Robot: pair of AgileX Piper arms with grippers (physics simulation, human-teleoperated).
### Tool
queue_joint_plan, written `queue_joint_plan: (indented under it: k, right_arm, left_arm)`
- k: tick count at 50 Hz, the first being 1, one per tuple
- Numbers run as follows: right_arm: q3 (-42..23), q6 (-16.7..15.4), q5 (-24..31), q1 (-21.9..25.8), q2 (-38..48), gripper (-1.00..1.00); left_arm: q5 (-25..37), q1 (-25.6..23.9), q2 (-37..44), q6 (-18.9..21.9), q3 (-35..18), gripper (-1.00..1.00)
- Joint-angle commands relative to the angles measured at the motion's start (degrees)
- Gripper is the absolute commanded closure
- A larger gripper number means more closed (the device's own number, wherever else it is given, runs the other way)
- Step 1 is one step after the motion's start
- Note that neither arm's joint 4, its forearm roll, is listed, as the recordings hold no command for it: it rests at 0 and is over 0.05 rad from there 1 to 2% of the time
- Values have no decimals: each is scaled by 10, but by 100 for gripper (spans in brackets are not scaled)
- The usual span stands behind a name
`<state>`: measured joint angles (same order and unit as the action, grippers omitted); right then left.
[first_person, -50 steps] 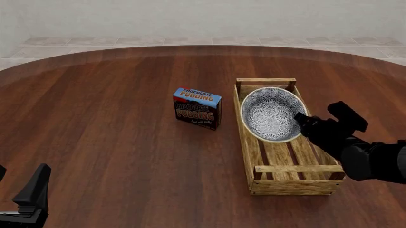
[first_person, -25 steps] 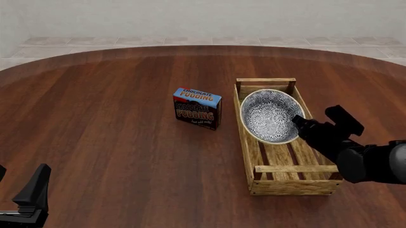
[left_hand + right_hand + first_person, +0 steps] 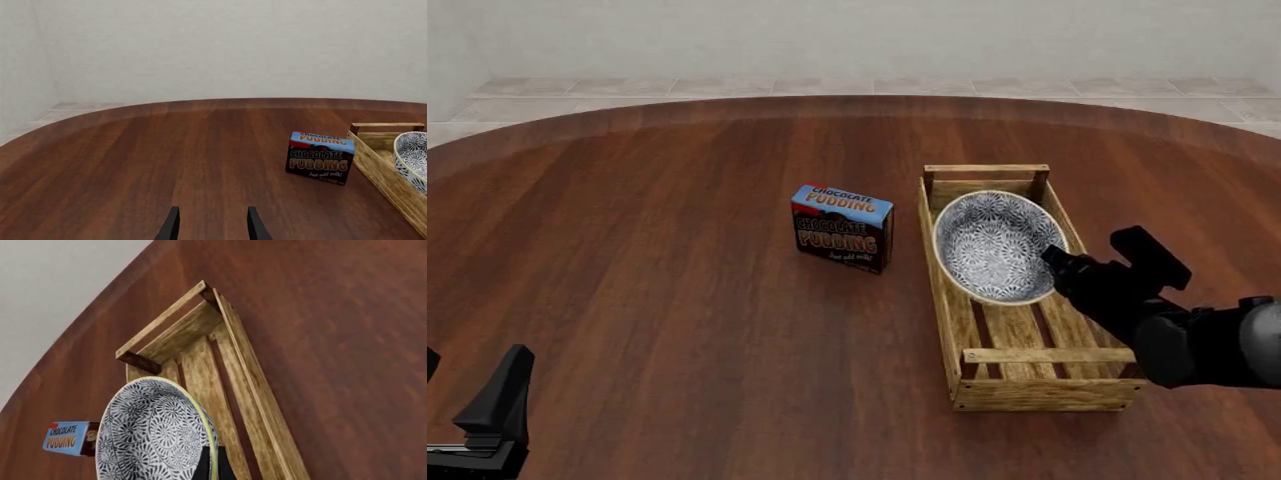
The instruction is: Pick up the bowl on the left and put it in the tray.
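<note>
We're at the placing step: the bowl [image 3: 998, 246] is over the far half of the tray [image 3: 950, 300], tilted, its patterned inside facing up toward the pudding box [image 3: 842, 227]. Whether its base already rests on the slats I can't tell from here. The right gripper [image 3: 1052, 258] is at the bowl's near-right rim, and in the right wrist view a dark finger [image 3: 201, 466] sits right against the cream rim, so I judge the fingers are pinched on that rim, closed down to the thickness of the wall. The other finger is hidden behind the bowl [image 3: 155, 432].

What's called for next, as I read it: settle the bowl flat onto the slats between the tray's [image 3: 259, 390] side rails, then part the fingers and lift clear without dragging the rim along.

The left gripper [image 3: 212, 224] hovers low over bare counter [image 3: 667, 300], well apart from everything, its two fingers spread with a clear gap and nothing between them.
</note>
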<state>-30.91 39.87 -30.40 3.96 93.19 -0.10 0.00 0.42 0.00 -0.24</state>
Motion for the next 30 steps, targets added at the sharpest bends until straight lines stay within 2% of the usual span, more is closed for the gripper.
queue_joint_plan:
  k: [1, 30]
  right_arm:
    - [0, 3, -2, -3, -3, 100]
    - [6, 3, -1, -17, -10, 100]
  left_arm:
    - [0, 0, 0, 0, 0, -100]
    - [0, 0, 0, 0, 0, -100]
